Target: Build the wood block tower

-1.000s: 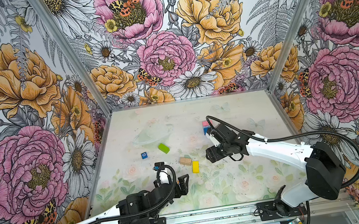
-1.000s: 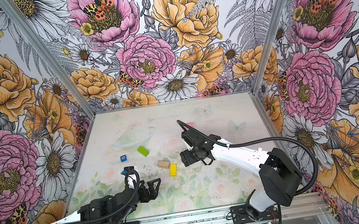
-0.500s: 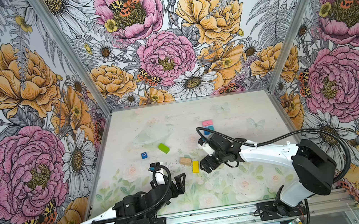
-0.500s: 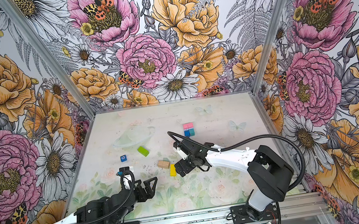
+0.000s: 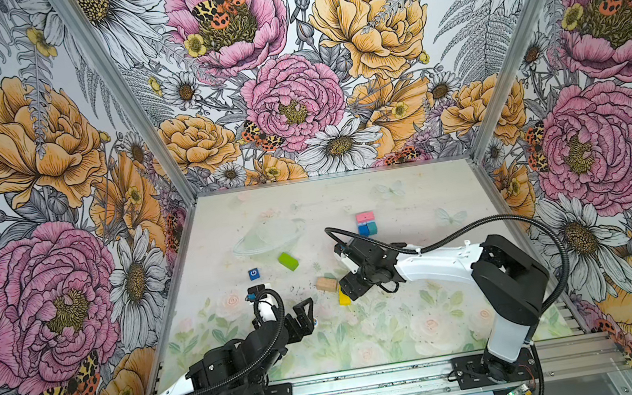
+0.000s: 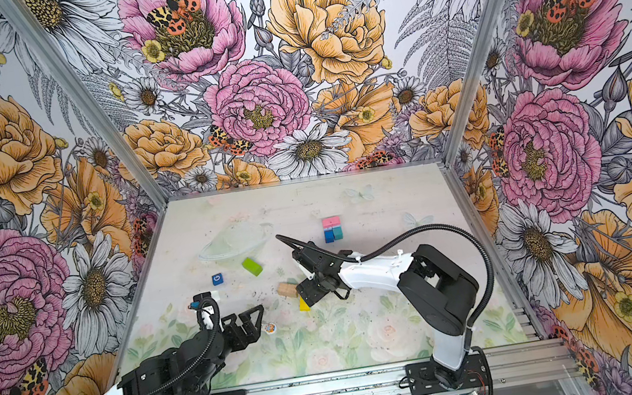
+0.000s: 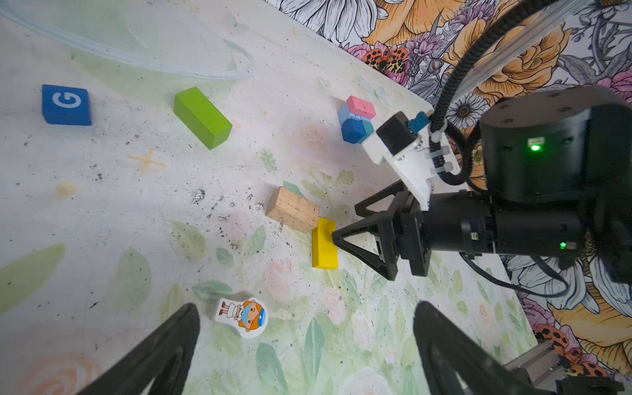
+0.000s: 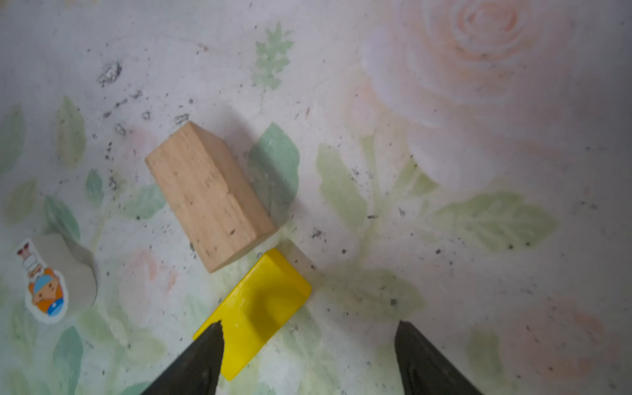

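Right pincer (image 8: 307, 345) over the yellow brick (image 8: 254, 311)

Its jaws stand apart, gripping nothing; one tip overlaps the brick, which lies flat touching the bare-wood brick (image 8: 208, 196). Left pincer (image 7: 304, 352) gapes wide and empty nearby. The tower (image 5: 366, 224) stands well beyond the yellow brick.

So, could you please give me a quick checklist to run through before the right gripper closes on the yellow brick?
1. Right gripper open: ok.
2. Yellow brick centred between the jaws: not ok; it lies under one fingertip.
3. Bare-wood brick apart from the yellow brick: not ok; their corners meet.
4. Left gripper open and out of the way: ok.
5. Tower standing, pink brick on top: ok.
6. Green brick free on the table: ok.
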